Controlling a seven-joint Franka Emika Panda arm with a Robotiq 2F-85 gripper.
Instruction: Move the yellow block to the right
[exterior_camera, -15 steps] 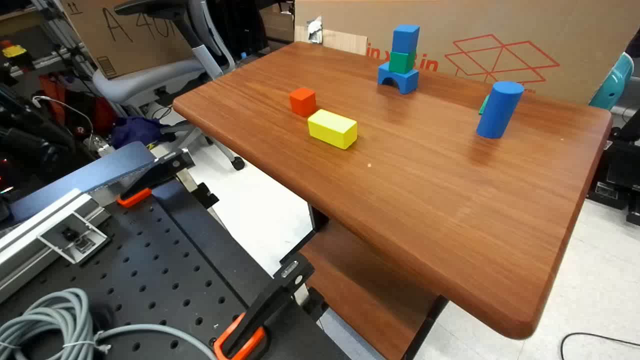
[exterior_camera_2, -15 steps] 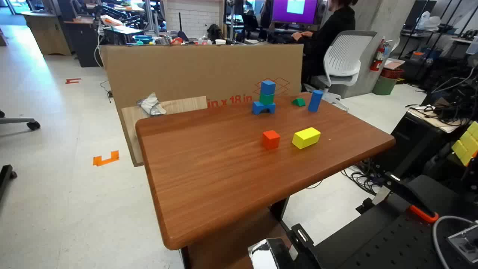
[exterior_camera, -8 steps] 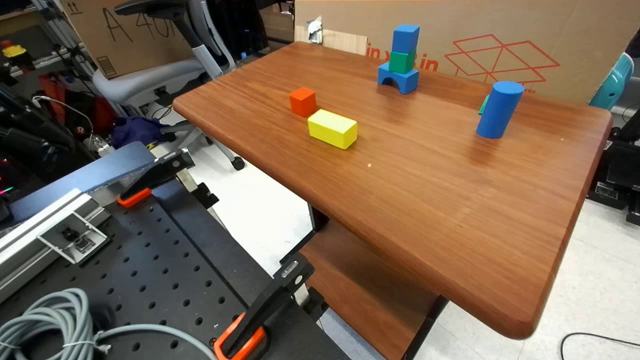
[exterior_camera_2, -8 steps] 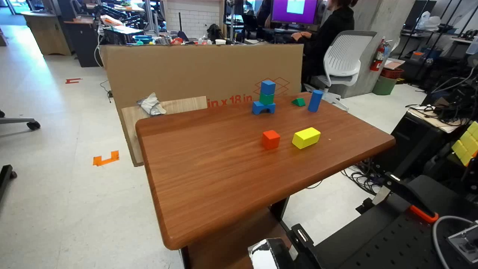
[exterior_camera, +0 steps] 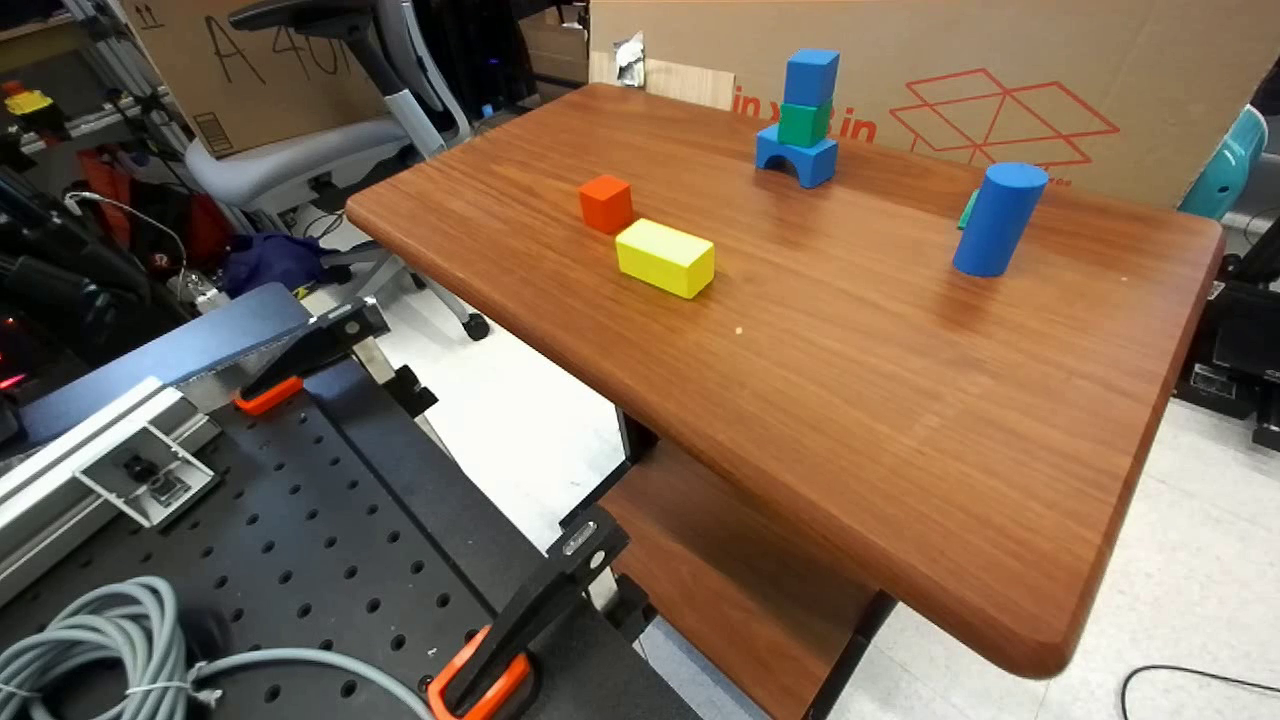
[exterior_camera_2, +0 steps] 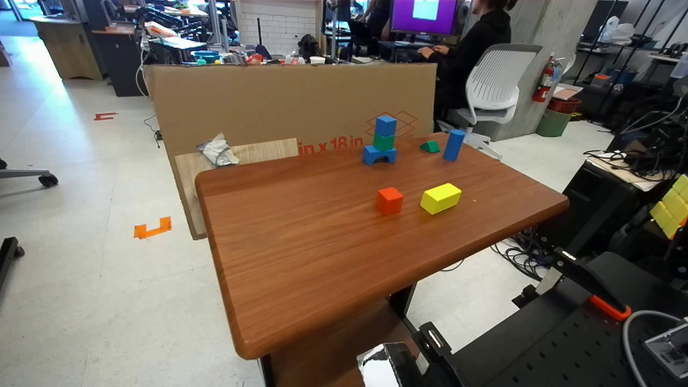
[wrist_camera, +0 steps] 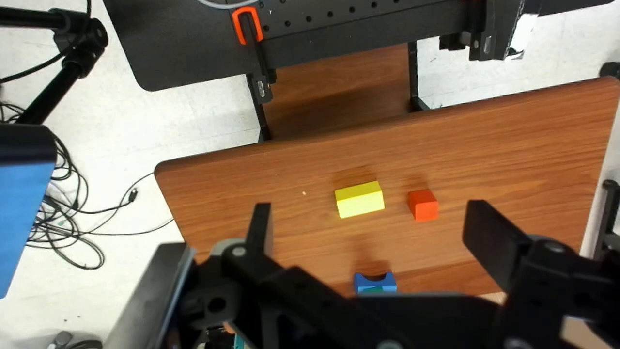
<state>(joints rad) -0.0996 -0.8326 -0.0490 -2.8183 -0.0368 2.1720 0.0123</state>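
The surface (exterior_camera: 900, 420) is finished in smooth, faintly glossy wood grain. On it, smooth, matt faces are shown by the yellow block (exterior_camera: 655, 262); beside the surface, a matt cardboard panel (exterior_camera_2: 269, 102) is seen.

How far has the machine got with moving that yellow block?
Done: nothing evident; the yellow block rests on the table near the red cube. In hand: nothing; the gripper stands open and empty. Left: with the block ungripped, probably the whole move right.

All views down onto the tabletop (exterior_camera: 850, 400)
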